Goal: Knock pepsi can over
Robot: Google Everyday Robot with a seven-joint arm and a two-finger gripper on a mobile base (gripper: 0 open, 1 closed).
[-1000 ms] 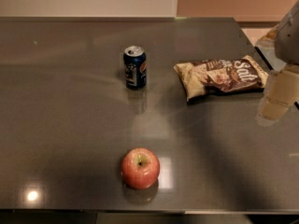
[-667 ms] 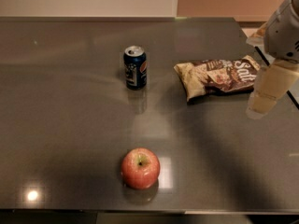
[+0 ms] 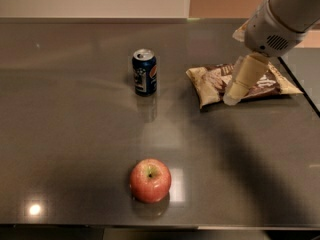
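The pepsi can (image 3: 144,72) stands upright on the dark grey table (image 3: 75,134), left of centre toward the back. It is dark blue with a silver top and a round logo. My gripper (image 3: 231,99) hangs from the white arm at the upper right, its cream finger pointing down over the left part of the chip bag. It is well to the right of the can and apart from it.
A brown-and-tan chip bag (image 3: 210,81) lies flat right of the can, under the gripper. A red apple (image 3: 150,180) sits near the table's front edge. The table's right edge (image 3: 300,84) runs close to the right of the bag.
The arm and gripper have moved left from the table's right edge to over the chip bag, closer to the can. The can, bag and apple have not moved.
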